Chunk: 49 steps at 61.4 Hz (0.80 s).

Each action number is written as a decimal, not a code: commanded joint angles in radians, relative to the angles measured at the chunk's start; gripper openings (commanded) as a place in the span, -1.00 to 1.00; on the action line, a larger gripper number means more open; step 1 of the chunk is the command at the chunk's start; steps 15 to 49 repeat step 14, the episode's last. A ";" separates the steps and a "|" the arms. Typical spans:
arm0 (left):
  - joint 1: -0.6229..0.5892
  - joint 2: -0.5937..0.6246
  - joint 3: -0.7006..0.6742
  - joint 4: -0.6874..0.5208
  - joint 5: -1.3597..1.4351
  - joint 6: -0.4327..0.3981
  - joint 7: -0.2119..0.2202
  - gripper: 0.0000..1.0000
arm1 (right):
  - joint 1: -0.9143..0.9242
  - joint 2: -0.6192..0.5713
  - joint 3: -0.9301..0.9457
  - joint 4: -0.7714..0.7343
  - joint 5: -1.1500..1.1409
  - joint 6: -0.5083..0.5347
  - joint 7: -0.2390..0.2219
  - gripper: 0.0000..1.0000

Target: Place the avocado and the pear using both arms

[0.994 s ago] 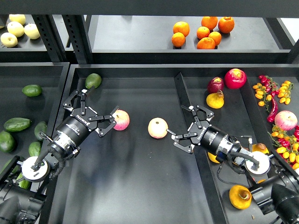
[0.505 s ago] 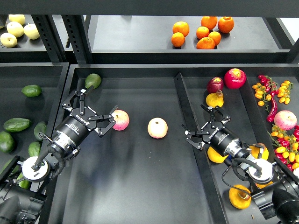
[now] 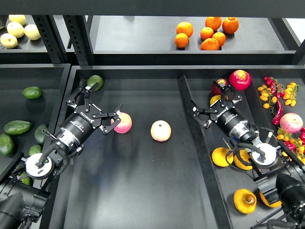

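Note:
The bright-green avocado [image 3: 95, 81] lies in the far left corner of the middle tray [image 3: 143, 191]. My left gripper [image 3: 95, 109] is open and empty, its prongs spread just in front of the avocado and beside a pink apple [image 3: 124, 123]. The yellow pear [image 3: 215, 99] sits in the right tray, mostly hidden behind my right gripper [image 3: 217, 106]. That gripper is open with its prongs spread around the pear; I cannot tell if they touch it.
A second pink apple [image 3: 161, 130] lies mid-tray. A raised divider [image 3: 190, 119] separates the trays. Red apples [image 3: 239, 79] and more yellow-orange fruits [image 3: 222, 157] fill the right tray, peppers the one beyond it. Dark green fruits [image 3: 18, 127] lie at left, oranges [image 3: 210, 33] on the shelf.
My right gripper has drawn back from the middle apple, crossed the divider and moved up over the pear. My left gripper has shifted slightly up towards the avocado.

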 commanded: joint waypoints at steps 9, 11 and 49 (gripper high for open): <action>-0.001 0.000 0.001 -0.001 0.000 0.000 -0.001 0.97 | 0.006 0.000 0.004 0.000 0.005 0.000 0.001 0.98; -0.001 0.000 0.001 -0.001 0.000 0.000 -0.001 0.97 | 0.006 0.000 0.004 0.000 0.005 0.000 0.001 0.98; -0.001 0.000 0.001 -0.001 0.000 0.000 -0.001 0.97 | 0.006 0.000 0.005 0.000 0.005 0.000 0.001 0.98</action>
